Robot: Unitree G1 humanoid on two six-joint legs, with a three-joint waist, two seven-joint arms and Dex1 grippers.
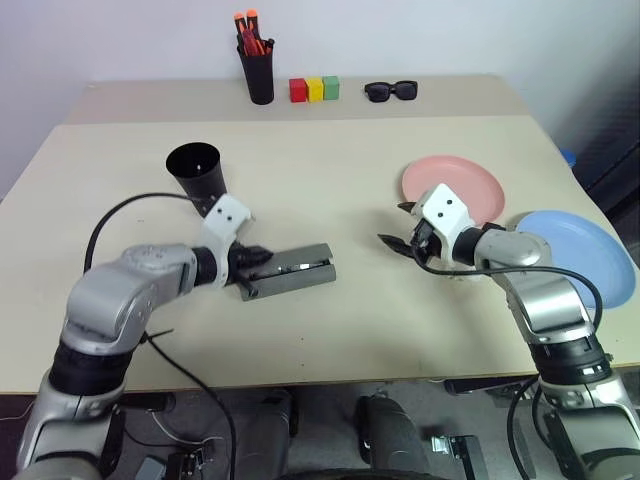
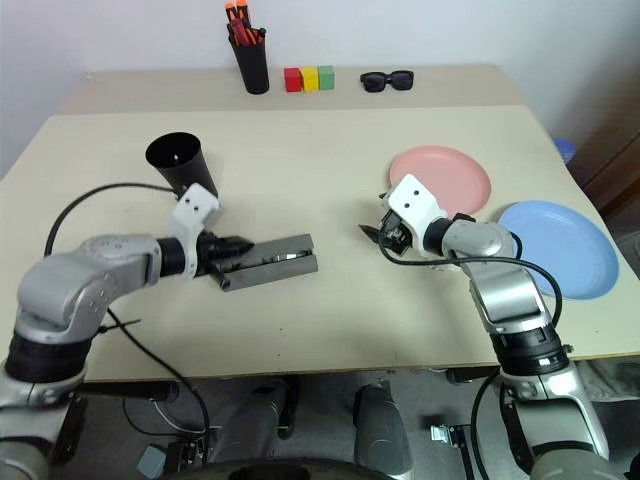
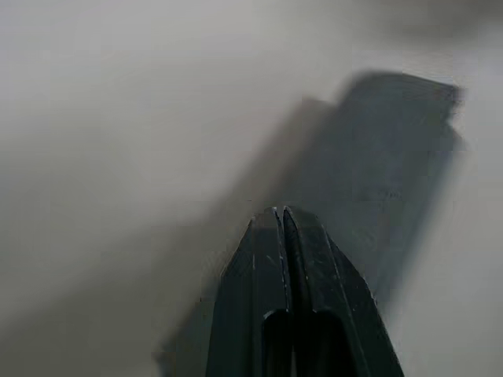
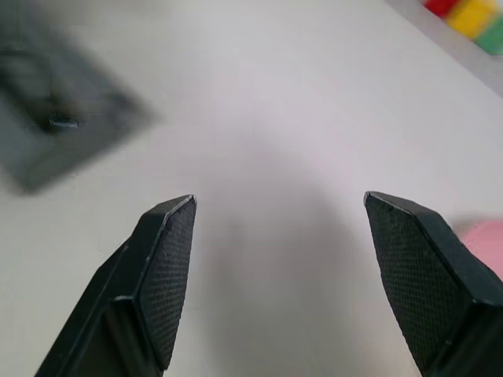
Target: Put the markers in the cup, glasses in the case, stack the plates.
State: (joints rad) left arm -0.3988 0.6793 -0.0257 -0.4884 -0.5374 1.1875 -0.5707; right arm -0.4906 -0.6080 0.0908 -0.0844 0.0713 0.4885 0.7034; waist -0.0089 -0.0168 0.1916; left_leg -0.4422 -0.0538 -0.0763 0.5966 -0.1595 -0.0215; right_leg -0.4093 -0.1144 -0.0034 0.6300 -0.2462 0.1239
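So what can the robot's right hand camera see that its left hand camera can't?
The right wrist view alone has the open right gripper, a bit of the pink plate and the coloured blocks. The left wrist view alone has the left gripper, its fingers pressed together. Both share the pale table and the grey case.

Counted two plates (image 1: 452,185), one cup (image 1: 196,170), one case (image 1: 290,270), three blocks (image 1: 314,89), one pair of sunglasses (image 1: 391,91).
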